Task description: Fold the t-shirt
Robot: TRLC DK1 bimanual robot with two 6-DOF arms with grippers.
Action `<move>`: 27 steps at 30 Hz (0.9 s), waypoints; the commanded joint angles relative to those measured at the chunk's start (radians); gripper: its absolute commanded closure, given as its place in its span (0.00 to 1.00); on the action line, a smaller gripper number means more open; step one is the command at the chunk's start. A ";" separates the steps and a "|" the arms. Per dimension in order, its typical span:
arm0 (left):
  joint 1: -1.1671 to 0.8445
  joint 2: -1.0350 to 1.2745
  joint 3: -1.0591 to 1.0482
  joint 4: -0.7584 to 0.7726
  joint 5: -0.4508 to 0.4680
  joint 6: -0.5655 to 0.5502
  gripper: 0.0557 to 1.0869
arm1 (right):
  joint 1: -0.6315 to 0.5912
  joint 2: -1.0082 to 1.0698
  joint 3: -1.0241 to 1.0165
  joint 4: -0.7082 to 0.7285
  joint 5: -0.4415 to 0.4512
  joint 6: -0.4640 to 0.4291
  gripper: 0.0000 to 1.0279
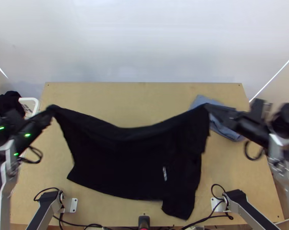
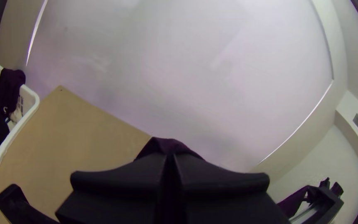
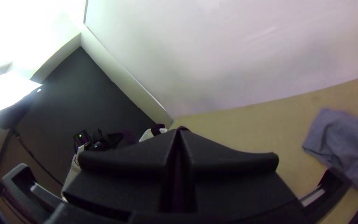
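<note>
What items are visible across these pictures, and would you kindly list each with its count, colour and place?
T-shirt: one, black, hanging between both grippers over the table
Cloth: one, blue-grey, table's far right area
Table: one, light wood, below the t-shirt
Basket: one, white, beyond the table's left edge
Clothes: cannot count, dark, in the basket
Backdrop: one, whitish, behind the table
Lamp: one, bright white, room behind
Cables: several, black, near edge
Plates: two, white, near edge
Arms: two, silver and black, left and right
Grippers: two, black, left and right, each shut on the t-shirt
</note>
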 commanded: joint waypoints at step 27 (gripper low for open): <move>0.010 1.033 0.139 0.467 -0.133 0.126 0.96 | -0.024 0.895 0.064 0.308 0.328 -0.042 0.97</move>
